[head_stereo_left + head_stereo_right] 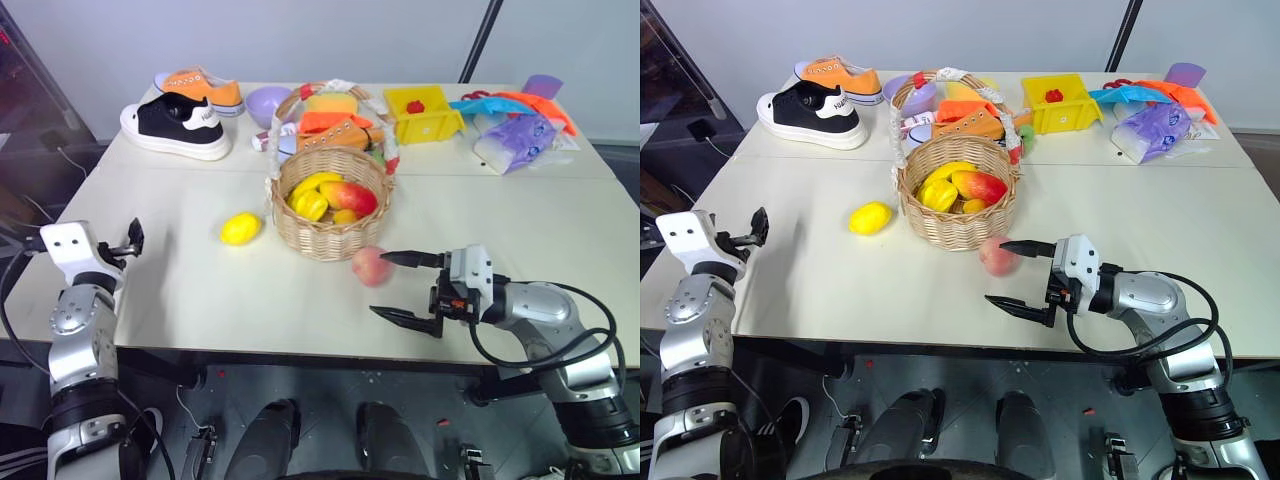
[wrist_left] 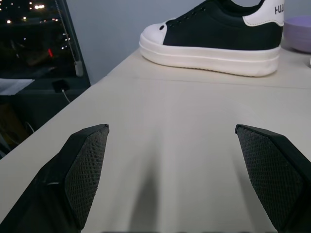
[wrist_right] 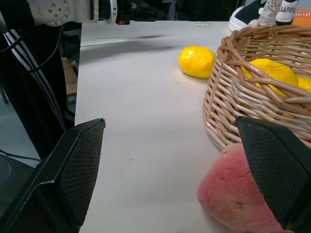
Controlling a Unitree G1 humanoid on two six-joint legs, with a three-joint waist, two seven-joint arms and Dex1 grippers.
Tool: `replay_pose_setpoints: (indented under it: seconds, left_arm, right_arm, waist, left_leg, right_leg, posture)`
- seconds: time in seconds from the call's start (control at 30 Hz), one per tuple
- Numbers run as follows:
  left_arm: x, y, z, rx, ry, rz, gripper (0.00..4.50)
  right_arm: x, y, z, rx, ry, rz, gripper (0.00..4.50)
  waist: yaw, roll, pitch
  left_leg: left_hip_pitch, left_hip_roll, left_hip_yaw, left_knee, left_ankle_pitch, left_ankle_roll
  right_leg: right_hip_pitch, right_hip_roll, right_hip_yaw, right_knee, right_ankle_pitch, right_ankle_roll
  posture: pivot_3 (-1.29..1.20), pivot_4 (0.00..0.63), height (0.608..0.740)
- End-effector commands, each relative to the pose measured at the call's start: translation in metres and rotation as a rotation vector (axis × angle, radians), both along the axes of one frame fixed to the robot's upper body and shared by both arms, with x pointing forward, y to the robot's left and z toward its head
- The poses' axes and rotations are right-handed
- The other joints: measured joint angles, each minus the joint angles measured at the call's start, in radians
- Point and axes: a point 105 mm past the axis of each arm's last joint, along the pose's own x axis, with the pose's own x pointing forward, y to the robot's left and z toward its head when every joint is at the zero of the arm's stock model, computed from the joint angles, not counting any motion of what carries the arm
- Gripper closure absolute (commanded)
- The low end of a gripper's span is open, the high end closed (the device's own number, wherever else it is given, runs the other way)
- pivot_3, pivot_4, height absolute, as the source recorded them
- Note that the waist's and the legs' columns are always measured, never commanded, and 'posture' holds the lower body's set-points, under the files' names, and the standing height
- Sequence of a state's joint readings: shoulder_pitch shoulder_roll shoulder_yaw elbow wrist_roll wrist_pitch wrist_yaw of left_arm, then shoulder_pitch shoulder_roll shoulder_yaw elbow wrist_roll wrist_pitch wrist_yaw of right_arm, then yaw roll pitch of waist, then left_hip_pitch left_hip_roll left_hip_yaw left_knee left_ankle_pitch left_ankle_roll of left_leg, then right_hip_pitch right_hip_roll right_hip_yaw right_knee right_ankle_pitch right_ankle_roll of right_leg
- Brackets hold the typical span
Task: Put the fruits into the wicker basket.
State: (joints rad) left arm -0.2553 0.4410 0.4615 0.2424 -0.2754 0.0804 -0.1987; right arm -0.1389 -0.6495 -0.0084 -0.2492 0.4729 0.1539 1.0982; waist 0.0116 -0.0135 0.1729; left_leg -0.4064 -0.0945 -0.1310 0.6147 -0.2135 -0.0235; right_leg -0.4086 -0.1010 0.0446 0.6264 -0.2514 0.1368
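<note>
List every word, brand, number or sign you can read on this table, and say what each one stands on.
"HUA": partial black letters on the white heel patch of the black shoe, wrapping out of sight around the heel in the left wrist view.
Dark lettering on that shoe's white side panel: too small to read.
Purple packet: any print is too blurred to read.
Nothing else carries readable text.

Bright, even overhead light — soft shadows, sharp focus.
</note>
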Motion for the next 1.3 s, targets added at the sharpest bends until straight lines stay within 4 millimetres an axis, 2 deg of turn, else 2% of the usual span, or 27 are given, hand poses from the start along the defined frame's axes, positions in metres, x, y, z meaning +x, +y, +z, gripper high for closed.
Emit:
replay_pose_setpoints:
  seconds: [0.03,0.13,0.37,1.0,1.03,1.1,1.2,1.3]
  left_arm:
    - [-0.002,0.001,0.016,0.030,-0.056,-0.008,0.00]
    - [-0.001,-0.006,0.018,0.038,-0.062,-0.044,0.00]
    - [-0.001,-0.002,0.018,0.037,-0.060,-0.020,0.00]
    - [-0.007,-0.005,0.017,0.084,-0.045,-0.075,0.00]
    - [-0.007,-0.007,0.019,0.091,-0.050,-0.091,0.00]
    - [-0.011,-0.030,0.023,0.124,-0.073,-0.244,0.00]
    - [-0.029,-0.055,0.016,0.190,-0.011,-0.472,0.00]
    - [-0.052,-0.080,0.017,0.191,0.022,-0.677,0.00]
  right_arm:
    - [0.001,-0.001,0.006,-0.008,-0.040,0.001,0.03]
    - [0.002,-0.002,0.005,-0.010,-0.043,-0.003,0.03]
    - [0.004,-0.005,0.003,-0.012,-0.050,-0.013,0.03]
    - [0.003,-0.013,-0.005,-0.012,-0.065,-0.041,0.03]
    - [0.004,-0.013,-0.006,-0.013,-0.068,-0.046,0.03]
    - [0.011,-0.022,0.001,0.032,-0.082,-0.113,0.03]
    - [0.026,-0.041,0.017,0.110,-0.149,-0.296,0.03]
    - [0.020,-0.040,0.018,0.141,-0.078,-0.319,0.03]
  waist:
    - [0.000,0.000,0.000]
    - [0.000,0.000,0.000]
    - [0.000,0.000,0.000]
    - [0.000,0.000,0.000]
    - [0.000,0.000,0.000]
    - [-0.002,0.000,0.000]
    - [-0.004,0.000,0.000]
    - [-0.003,0.000,0.000]
  left_leg:
    - [0.000,0.000,0.000,0.000,0.000,0.000]
    - [0.000,0.000,0.000,0.000,0.000,0.000]
    - [0.000,0.000,0.000,0.000,0.000,0.000]
    - [0.000,0.000,0.000,0.000,0.000,0.000]
    - [0.000,0.000,0.000,0.000,0.000,0.000]
    - [0.000,0.000,0.000,0.000,0.000,0.000]
    - [0.000,0.000,0.001,0.000,0.000,0.000]
    - [0.000,0.001,0.001,-0.001,0.000,0.000]
  right_leg:
    - [0.000,0.000,0.000,0.000,0.000,0.000]
    - [0.000,0.000,0.000,0.000,0.000,0.000]
    - [0.000,0.000,0.000,0.000,0.000,0.000]
    - [0.000,0.000,0.000,0.000,0.000,0.000]
    - [0.000,0.000,0.000,0.000,0.000,0.000]
    - [0.000,0.000,0.000,0.000,0.000,0.000]
    - [0.000,-0.001,0.001,0.000,0.000,0.000]
    - [-0.001,0.000,0.001,0.000,-0.002,-0.004]
  posture:
    - [0.00,0.150,0.740]
    - [0.00,0.150,0.740]
    - [0.00,0.150,0.740]
    - [0.00,0.150,0.740]
    - [0.00,0.150,0.740]
    - [0.00,0.150,0.740]
    - [0.00,0.150,0.740]
    - [0.00,0.150,0.740]
